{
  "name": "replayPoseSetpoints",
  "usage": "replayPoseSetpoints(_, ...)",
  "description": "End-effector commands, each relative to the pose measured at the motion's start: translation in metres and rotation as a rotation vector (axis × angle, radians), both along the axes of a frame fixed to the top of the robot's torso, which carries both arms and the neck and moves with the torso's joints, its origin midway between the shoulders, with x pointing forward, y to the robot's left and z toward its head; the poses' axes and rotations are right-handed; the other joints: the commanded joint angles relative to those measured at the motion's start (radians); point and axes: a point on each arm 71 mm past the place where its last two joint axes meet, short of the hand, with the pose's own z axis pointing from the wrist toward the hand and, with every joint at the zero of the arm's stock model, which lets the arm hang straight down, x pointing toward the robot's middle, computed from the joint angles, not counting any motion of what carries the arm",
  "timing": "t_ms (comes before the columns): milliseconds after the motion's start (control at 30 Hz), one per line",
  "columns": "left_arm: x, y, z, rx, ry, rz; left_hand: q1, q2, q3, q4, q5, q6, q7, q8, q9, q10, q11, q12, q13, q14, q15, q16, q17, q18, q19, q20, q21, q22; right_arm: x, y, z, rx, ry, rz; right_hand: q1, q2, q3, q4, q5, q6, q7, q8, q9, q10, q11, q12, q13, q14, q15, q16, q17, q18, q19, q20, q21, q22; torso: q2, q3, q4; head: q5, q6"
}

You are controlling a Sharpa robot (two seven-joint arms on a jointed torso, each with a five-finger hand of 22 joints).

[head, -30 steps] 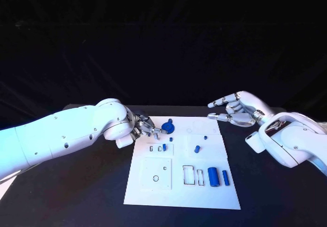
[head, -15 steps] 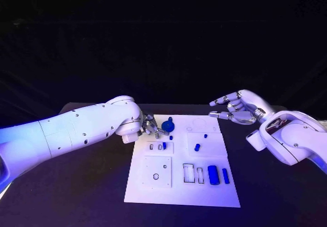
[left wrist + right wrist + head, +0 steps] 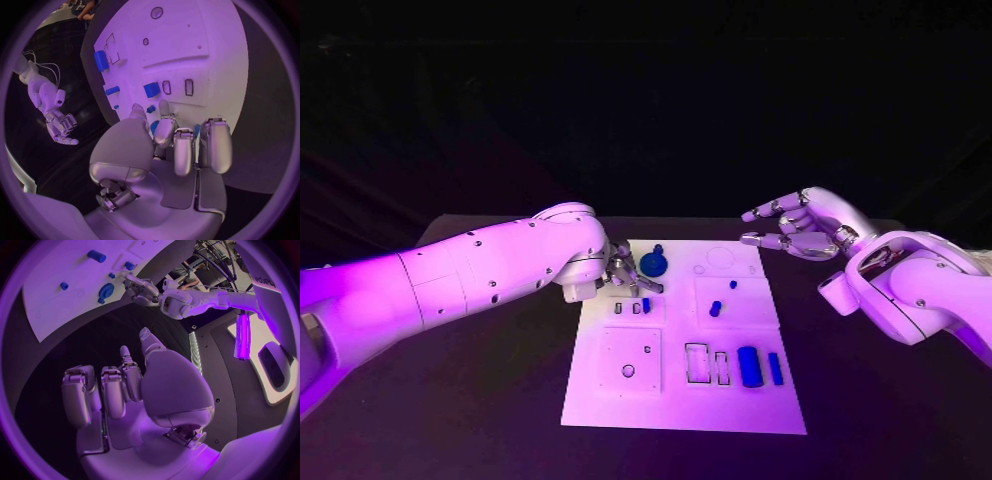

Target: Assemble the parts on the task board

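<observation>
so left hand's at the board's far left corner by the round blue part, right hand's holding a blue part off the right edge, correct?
Not quite: the right hand holds nothing; the right wrist view shows its fingers apart and bare. The left hand is by the round part, as you said.

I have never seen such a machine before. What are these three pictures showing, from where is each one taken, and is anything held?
This is a robot with two white arms, each ending in a silver robot hand. One picture looks down from its head at a black table. The other two are round pictures from cameras at each wrist, behind that robot hand.

On the table lies a white task board carrying small blue parts, such as a round blue part and a blue cylinder.

The left robot hand reaches over the board's far left corner, beside the round part; whether it grips anything is unclear. The right robot hand hangs off the board, fingers apart, holding nothing.
</observation>
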Motion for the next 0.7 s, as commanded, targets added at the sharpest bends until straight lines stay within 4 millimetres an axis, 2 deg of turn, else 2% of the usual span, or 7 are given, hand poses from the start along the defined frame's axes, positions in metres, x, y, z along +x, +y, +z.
replayPoseSetpoints(33,-0.0016,-0.0023,-0.0012,0.026,0.026,-0.035,-0.010,-0.003,-0.006,0.000,-0.004,-0.005,-0.001,0.006,0.001,0.009,-0.001,0.001,-0.002,0.107,-0.006,0.003,0.263,-0.017,0.009,0.001,0.007,0.007,0.0001,0.0013,-0.0009,-0.010,-0.003,0.006,0.004,0.008,-0.006,0.000,0.006,0.003,-0.003,0.002,0.001,0.009,0.002,-0.001,0.154,0.105,0.006,0.001,0.258,-0.011,0.082,0.002,-0.004,0.220,0.000,0.0001,0.0008,0.000,-0.001)
replayPoseSetpoints(400,-0.0032,-0.0071,-0.0031,0.045,0.053,-0.070,0.003,0.005,-0.004,-0.004,-0.002,-0.010,-0.002,0.010,0.010,0.009,-0.002,0.000,-0.002,0.107,-0.007,0.003,0.263,-0.017,0.007,0.000,0.006,0.005,0.0007,0.0021,-0.0023,-0.016,0.004,0.010,0.005,0.008,-0.006,0.000,0.007,0.003,-0.003,0.002,0.001,0.008,0.002,-0.003,0.153,0.105,0.006,0.001,0.258,-0.011,0.081,0.002,-0.005,0.219,0.001,0.0001,-0.0010,0.002,-0.005)
replayPoseSetpoints(700,-0.0038,-0.0113,-0.0039,0.047,0.057,-0.080,0.013,0.009,-0.002,-0.005,0.000,-0.012,-0.002,0.012,0.015,0.009,-0.002,0.001,-0.002,0.107,-0.007,0.003,0.263,-0.017,0.007,0.000,0.008,0.008,0.0011,0.0032,-0.0031,-0.018,0.007,0.012,0.005,0.008,-0.007,0.000,0.008,0.003,-0.003,0.002,0.001,0.008,0.002,-0.003,0.153,0.105,0.006,0.001,0.258,-0.011,0.081,0.002,-0.005,0.219,0.002,0.0006,0.0000,-0.001,-0.007)
